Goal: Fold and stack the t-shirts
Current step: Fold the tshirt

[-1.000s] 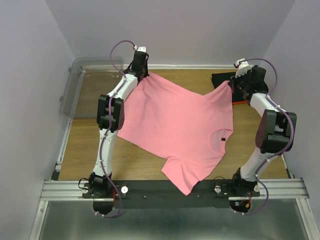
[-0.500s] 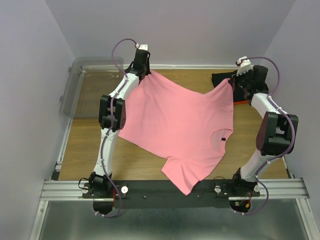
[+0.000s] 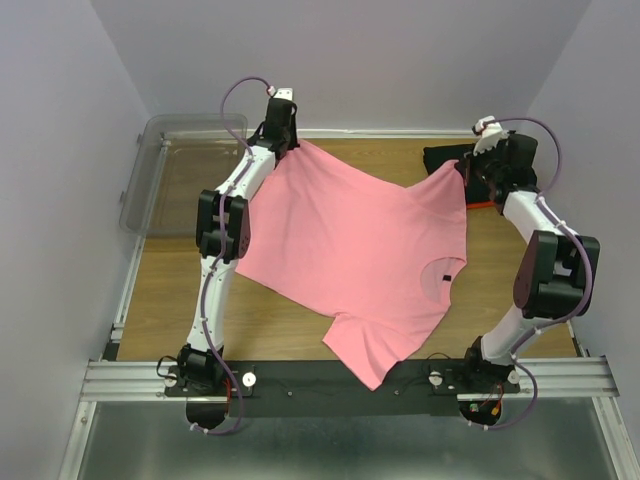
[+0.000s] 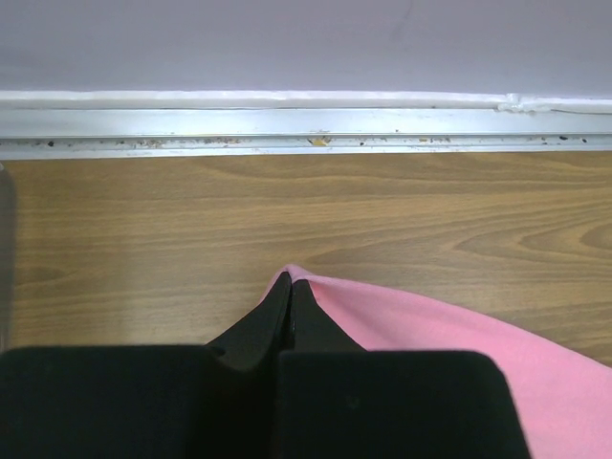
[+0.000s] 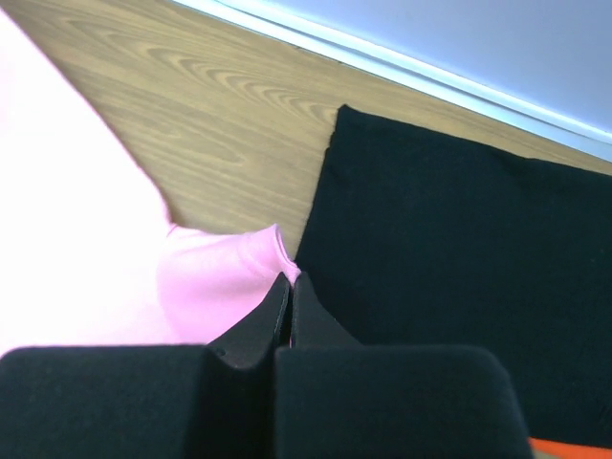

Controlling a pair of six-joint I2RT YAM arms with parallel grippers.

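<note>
Between both end effectors (image 4: 290,287) (image 5: 290,283) stretches the pink t-shirt (image 3: 350,240), corners pinched.

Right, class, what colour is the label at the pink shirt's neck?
Dark, almost black: the neck label on the pink t-shirt, best in top view.

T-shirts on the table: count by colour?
pink t-shirt: 1, spread out
black t-shirt: 1, folded
orange t-shirt: 1, only a sliver shows next to the black one
Total: 3
</note>
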